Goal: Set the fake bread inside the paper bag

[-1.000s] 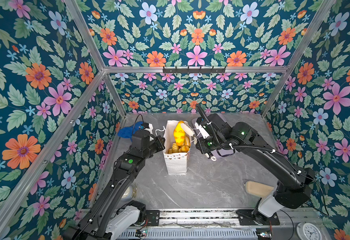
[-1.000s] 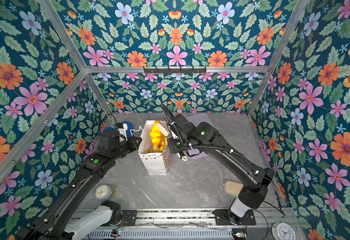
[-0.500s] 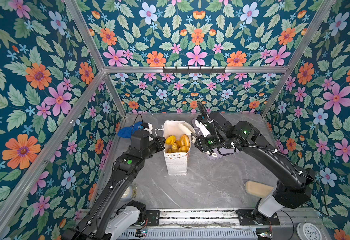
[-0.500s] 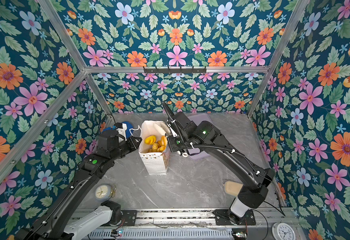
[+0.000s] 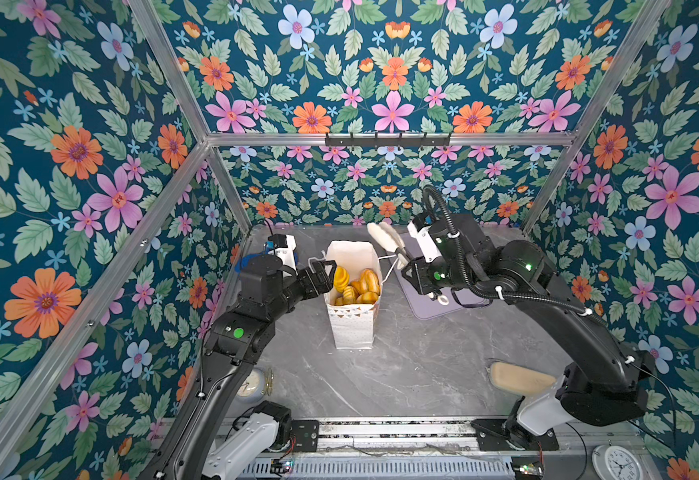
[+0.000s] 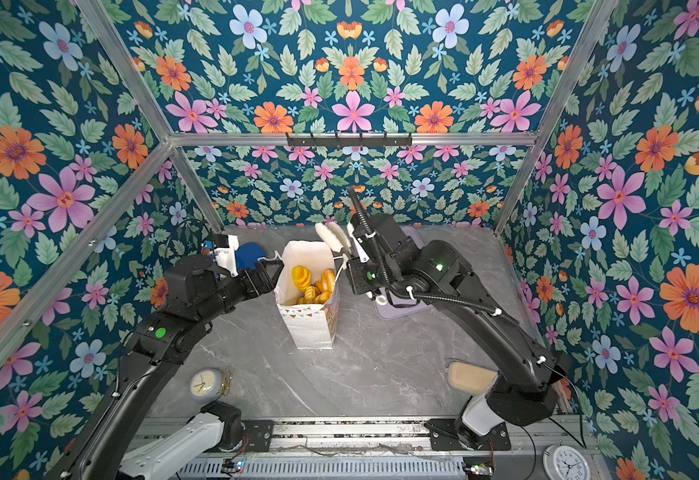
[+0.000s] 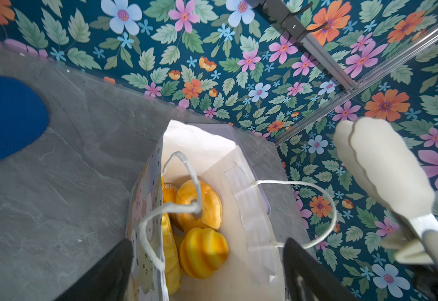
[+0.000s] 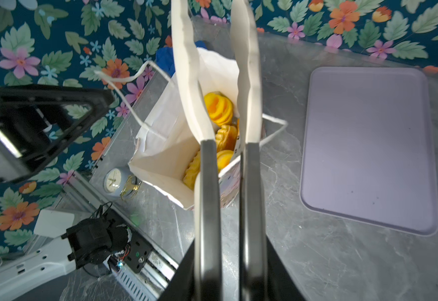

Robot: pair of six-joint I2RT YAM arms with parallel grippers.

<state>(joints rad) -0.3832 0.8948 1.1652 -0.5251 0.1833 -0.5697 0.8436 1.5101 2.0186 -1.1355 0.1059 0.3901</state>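
Two changes within the last second. The yellow ribbed piece that had hung in the tongs [image 5: 383, 240] above the paper bag [image 5: 352, 328] was now down inside it. The left gripper [image 5: 325, 277], closed at the bag's left rim before, stood with its fingers [image 7: 113, 268] spread wide, one either side of that rim, gripping nothing. Judged: piece delivered, bag left to stand alone. Task at or near its end, since no bread [image 5: 360, 284] lay outside the bag in any view.

Nearest, in front of the bag: small round clock [image 6: 205, 384] to the left, flat matte beige oblong [image 5: 520, 377] to the right. Both sat well apart from it on the grey marble-look tabletop [image 5: 402, 374].

Bag: tall, narrow, stiff white paper, upright, mouth open, thin cord handles [image 7: 277, 181] drooping. Bread inside: glossy moulded plastic, golden to orange; a ring and ribbed ovals made out.

Right of the bag's mouth and above it: right gripper [image 5: 409, 266] clamped on the tongs' steel arms. Their pale scalloped tips were slightly parted, empty.

Beyond the bag, right: smooth lilac tray [image 8: 369, 146], bare. Beyond it, left: blue object [image 6: 250, 253], kind unclear.
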